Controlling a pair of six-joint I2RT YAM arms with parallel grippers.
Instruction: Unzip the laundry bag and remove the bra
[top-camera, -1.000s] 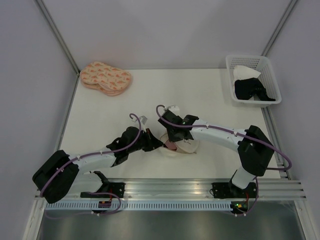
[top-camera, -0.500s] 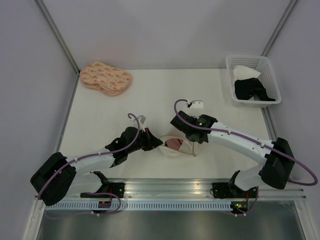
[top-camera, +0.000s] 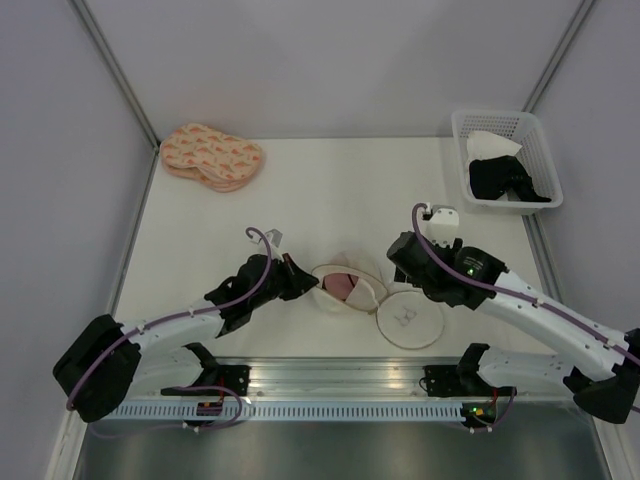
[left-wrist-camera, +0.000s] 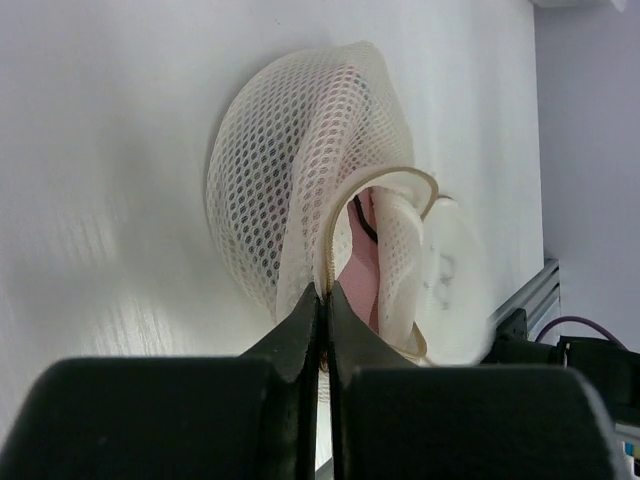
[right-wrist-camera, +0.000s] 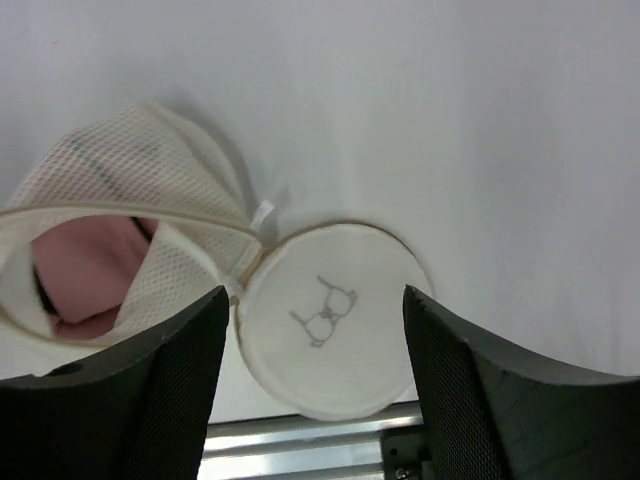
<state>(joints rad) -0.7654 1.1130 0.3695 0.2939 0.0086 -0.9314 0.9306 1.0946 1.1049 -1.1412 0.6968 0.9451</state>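
The left hand (left-wrist-camera: 325, 295) pinches the rim of the laundry bag (left-wrist-camera: 290, 150). The right hand (right-wrist-camera: 315, 295) hangs spread above its flat round face. The pink bra (right-wrist-camera: 85, 265) sits inside the gaping bag, mid-front on the white worktop (top-camera: 330, 190) — pale lilac walls (top-camera: 330, 60) around.

Left gripper (left-wrist-camera: 325, 297) clamped, right gripper (right-wrist-camera: 313, 300) agape
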